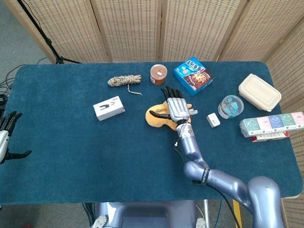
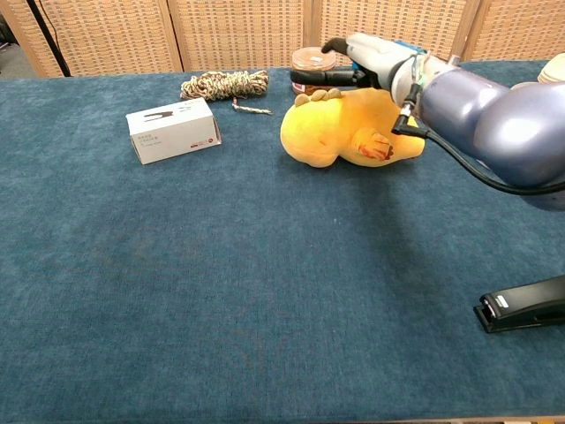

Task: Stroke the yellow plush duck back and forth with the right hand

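I've got the right hand (image 1: 176,105) hovering just above the yellow plush duck (image 2: 349,129), fingers spread and gripping nothing; the duck lies on its side on the blue table (image 1: 71,142), just in front of the brown-lidded tub (image 1: 158,74) and the blue snack box (image 1: 193,75). Left of the duck are the white box (image 1: 109,108) and the twine bundle (image 1: 124,80). Left hand (image 1: 6,135) hangs off the table's left edge, fingers apart, empty.
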### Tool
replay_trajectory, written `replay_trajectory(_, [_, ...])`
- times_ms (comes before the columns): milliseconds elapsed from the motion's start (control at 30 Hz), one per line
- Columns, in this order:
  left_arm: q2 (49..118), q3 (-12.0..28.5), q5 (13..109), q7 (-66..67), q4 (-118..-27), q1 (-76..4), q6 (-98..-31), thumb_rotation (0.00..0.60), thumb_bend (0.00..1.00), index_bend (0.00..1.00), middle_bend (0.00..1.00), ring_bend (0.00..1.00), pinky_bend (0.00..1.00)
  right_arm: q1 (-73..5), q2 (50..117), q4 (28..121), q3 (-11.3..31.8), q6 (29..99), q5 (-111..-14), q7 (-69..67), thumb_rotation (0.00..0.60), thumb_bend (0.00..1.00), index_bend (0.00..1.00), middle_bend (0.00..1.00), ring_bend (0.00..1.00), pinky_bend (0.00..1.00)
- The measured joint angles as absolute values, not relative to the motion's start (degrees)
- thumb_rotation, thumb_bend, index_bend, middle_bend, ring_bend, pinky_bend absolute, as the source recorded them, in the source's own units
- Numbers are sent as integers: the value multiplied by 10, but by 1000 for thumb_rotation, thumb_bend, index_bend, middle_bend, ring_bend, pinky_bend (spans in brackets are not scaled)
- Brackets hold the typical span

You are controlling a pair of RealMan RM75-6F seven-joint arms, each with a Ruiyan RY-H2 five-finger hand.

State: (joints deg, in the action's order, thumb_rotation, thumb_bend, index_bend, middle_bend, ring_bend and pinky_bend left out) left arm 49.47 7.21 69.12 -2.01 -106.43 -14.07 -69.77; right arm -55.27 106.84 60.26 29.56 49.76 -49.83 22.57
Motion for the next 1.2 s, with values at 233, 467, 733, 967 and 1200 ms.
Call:
replay_trajectory(233, [492,73,693,-33,-1059,-142,-694,600,0,0,0,0,0,-597,1089,579,283,510,-536,228,86,0,0,0,0,0])
replay_trajectory(467, [490,74,690,-42,-1054,-142,-689,600,0,0,0,0,0,-640,1153,475,266,490,-560,203,88,0,0,0,0,0])
replay_trajectory(733, [489,75,693,-46,-1052,-142,-691,600,0,0,0,0,0,-666,1210,359,254,454,-569,167,87,0,0,0,0,0])
replay_trajectory(967, [490,75,691,-44,-1052,-143,-690,600,0,0,0,0,0,-665,1231,294,245,435,-585,121,86,0,0,0,0,0])
replay_trajectory(1200, [494,74,688,-29,-1056,-146,-689,600,0,0,0,0,0,-635,1207,304,247,443,-585,109,85,0,0,0,0,0])
